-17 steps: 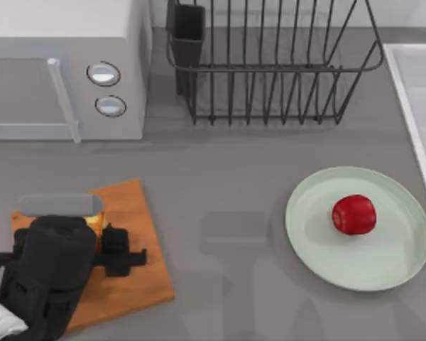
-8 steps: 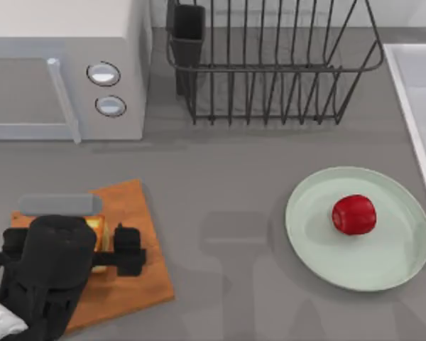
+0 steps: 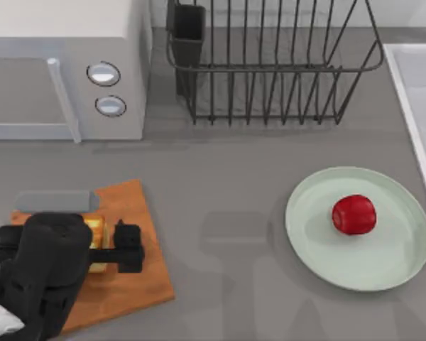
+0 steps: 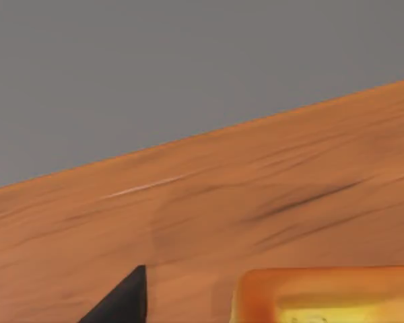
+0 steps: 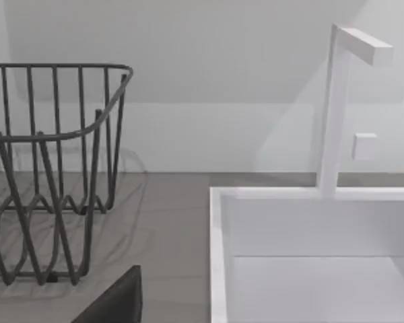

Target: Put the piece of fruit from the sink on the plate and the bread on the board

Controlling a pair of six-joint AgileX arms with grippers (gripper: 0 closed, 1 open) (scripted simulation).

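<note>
The red piece of fruit (image 3: 354, 214) rests on the mint-green plate (image 3: 383, 263) at the right, just left of the sink (image 3: 412, 106). The bread (image 3: 96, 231) lies on the wooden board (image 3: 138, 277) at the lower left. My left gripper (image 3: 103, 250) hovers over it, open, with one finger (image 3: 128, 245) standing clear of the bread's right side. In the left wrist view the bread (image 4: 323, 296) sits flat on the board (image 4: 256, 202) beside a dark fingertip (image 4: 121, 303). My right gripper (image 5: 202, 319) is parked facing the sink (image 5: 219, 256), open and holding nothing.
A microwave (image 3: 64, 71) fills the back left. A wire dish rack (image 3: 270, 64) stands at the back centre, with a white faucet (image 5: 337, 101) behind the sink. Bare grey counter lies between the board and the plate.
My left gripper's fingers have spread away from the bread, and the arm has drawn back slightly to the left. The bread stays on the board. The fruit has not moved.
</note>
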